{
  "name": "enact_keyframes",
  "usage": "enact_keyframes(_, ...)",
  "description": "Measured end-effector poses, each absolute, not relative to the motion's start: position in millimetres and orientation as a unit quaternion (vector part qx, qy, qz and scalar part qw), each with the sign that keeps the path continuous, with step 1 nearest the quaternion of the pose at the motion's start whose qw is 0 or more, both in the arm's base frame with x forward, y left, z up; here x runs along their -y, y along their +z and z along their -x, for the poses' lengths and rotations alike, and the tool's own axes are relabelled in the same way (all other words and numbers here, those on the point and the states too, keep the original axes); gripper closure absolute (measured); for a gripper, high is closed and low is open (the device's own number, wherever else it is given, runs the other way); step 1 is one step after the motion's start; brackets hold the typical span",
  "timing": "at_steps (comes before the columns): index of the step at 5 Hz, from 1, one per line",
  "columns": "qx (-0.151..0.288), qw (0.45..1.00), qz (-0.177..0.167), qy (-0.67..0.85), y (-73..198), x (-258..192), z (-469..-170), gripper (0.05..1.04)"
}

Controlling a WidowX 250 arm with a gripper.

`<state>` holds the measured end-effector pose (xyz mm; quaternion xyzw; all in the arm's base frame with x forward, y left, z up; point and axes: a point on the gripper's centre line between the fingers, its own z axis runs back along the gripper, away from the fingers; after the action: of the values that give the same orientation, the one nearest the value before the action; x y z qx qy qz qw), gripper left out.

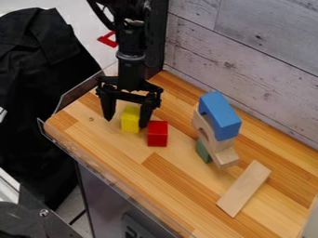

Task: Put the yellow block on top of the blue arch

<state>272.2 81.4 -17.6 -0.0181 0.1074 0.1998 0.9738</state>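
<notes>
My end effector (127, 122) is spread apart; between its tips, just left of the centre of the frame, sits the yellow block (130, 120); likely light, stiff; best squeezed by opposite side faces.

There's room btwn red blk (157, 134) & blue arch (220, 115).

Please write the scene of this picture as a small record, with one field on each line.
gripper: open, above the table, fingers on either side of the yellow block
yellow block: on the wooden table, not on the blue arch
red block: close beside the yellow one, on the side toward the stack
blue arch: at the top of a stack of light wood pieces
green piece: low, beside the stack's base
loose plank: flat on the table, apart from the stack
task state: block not yet placed
</notes>
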Motion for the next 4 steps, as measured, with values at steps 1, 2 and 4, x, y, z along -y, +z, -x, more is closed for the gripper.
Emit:
enact_keyframes(1,-0.106,0.973,0.014,0.204,-20,-83,-274,0.39)
enact_keyframes(2,-0.103,0.973,0.013,0.208,-21,-83,-275,0.513)
enact_keyframes(4,-0.053,0.979,-0.007,0.194,37,-84,-273,0.513)
